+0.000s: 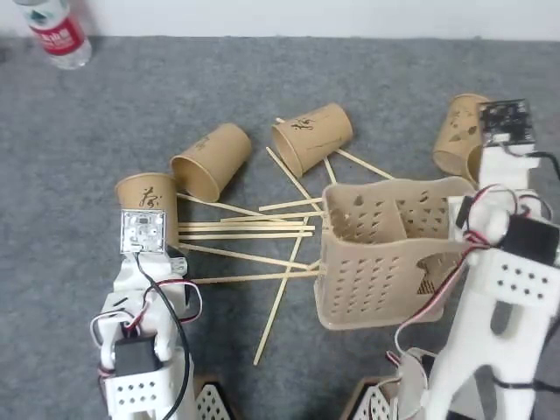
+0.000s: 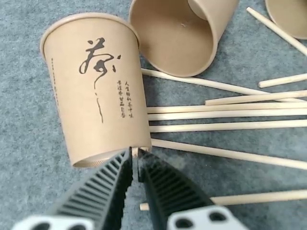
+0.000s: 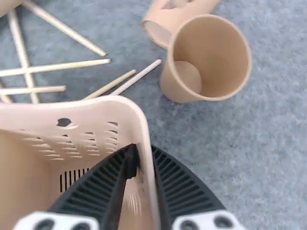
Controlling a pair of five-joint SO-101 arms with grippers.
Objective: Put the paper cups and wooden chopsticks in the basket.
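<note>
1. Your left tool (image 2: 135, 154) sat at the near left of the bench (image 1: 376, 66), its jaws drawn almost together, with the base rim of the nearest paper cup (image 2: 96, 96) pinched between the tips
2. That cup lay on its side on the grey surface, base toward your arm and mouth pointing to the far side
3. A second cup (image 1: 212, 160) lay on its side just right of it and a little farther off, and a third cup (image 1: 312, 136) lay farther right again, both with their mouths turned toward the near left
4. The wooden chopsticks (image 1: 245, 229) were loose on the bench between the nearest cup and the basket (image 1: 376, 280); several ran side by side from left to right, others crossed them at angles, and a few reached the basket's left wall
5. The basket stood right of centre, well apart from the cup in your left tool
6. Your right tool (image 3: 142, 155) was closed on the basket's right-hand wall, with the rim running between the jaws, one finger inside and one outside
7. A pair of cups (image 1: 457, 131) lay touching each other on the far right, just beyond the basket; the wrist camera looked into the open mouth of one
8. A plastic bottle (image 1: 54, 31) lay at the far left corner, well away from everything else
</note>
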